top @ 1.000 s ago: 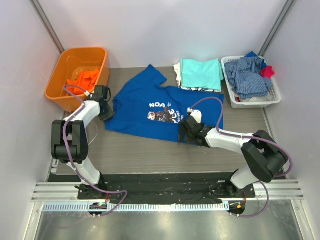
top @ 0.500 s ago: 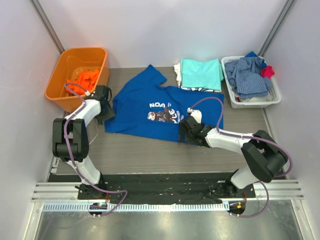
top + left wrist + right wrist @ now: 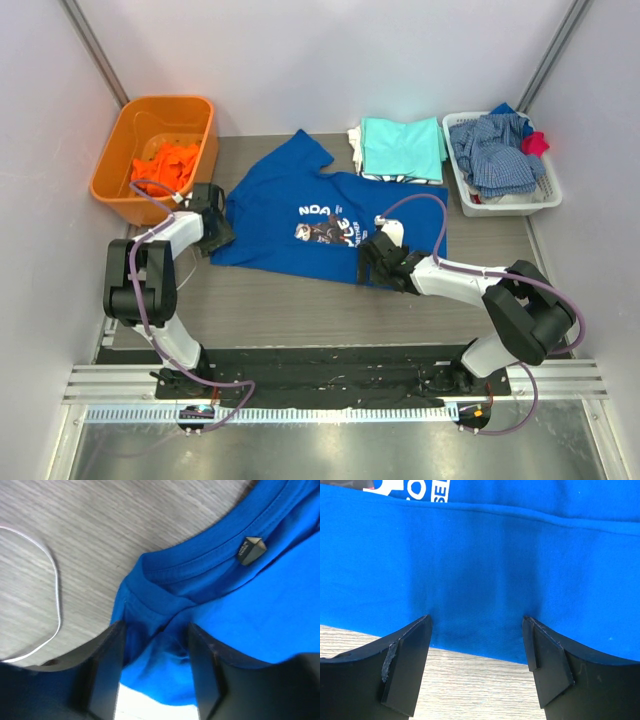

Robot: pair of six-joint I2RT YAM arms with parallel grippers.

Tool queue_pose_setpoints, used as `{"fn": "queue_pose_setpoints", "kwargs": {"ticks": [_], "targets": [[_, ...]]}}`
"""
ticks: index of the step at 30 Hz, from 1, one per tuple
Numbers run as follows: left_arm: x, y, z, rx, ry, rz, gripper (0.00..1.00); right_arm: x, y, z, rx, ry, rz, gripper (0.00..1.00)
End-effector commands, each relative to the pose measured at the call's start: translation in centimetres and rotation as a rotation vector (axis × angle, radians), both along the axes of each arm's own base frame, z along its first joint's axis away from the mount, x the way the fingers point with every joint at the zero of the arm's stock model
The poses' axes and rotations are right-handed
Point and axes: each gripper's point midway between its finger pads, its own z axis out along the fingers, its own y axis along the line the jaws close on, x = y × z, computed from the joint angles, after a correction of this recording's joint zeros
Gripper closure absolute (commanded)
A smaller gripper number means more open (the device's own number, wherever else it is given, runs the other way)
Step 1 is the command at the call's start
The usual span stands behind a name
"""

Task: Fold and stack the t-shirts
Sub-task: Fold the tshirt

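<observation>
A royal blue t-shirt [image 3: 290,215] with a white-and-dark chest print lies spread on the table. My left gripper [image 3: 221,230] is at the shirt's left edge, near the collar [image 3: 210,562] and its tag. It is open [image 3: 155,630], with loose blue fabric lying between its fingers. Over the shirt's near hem [image 3: 480,647] my right gripper [image 3: 368,264] stands open [image 3: 477,622], fingers either side of the cloth edge. An aqua t-shirt [image 3: 402,147] tops a folded stack at the back, with white cloth [image 3: 355,137] under it. An orange t-shirt [image 3: 166,160] lies in the orange bin.
The orange bin [image 3: 150,104] stands at the back left. At the back right a white basket [image 3: 470,203] holds a blue-and-white checked garment [image 3: 495,152] and a small red cloth [image 3: 537,142]. A thin white cable [image 3: 56,580] loops over the table beside my left gripper.
My left gripper has opened and let go of the blue shirt's left edge, shifting slightly toward me. The right gripper has stayed open at the hem.
</observation>
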Motion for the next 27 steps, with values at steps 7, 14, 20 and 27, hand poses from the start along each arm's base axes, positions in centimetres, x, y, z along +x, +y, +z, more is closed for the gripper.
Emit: {"fn": "queue_pose_setpoints", "kwargs": {"ticks": [7, 14, 20, 27], "targets": [[2.2, -0.5, 1.0, -0.053, -0.116, 0.013, 0.83, -0.3, 0.5, -1.0, 0.027, 0.037, -0.009, 0.21], [2.0, 1.1, 1.7, 0.034, -0.104, 0.023, 0.98, -0.3, 0.5, -1.0, 0.029, 0.039, -0.008, 0.21], [2.0, 3.4, 2.5, 0.156, -0.080, 0.058, 1.00, -0.2, 0.5, -1.0, 0.030, 0.041, -0.008, 0.21], [2.3, 5.2, 3.2, 0.266, -0.060, 0.050, 1.00, -0.2, 0.5, -1.1, 0.028, 0.043, -0.006, 0.21]]}}
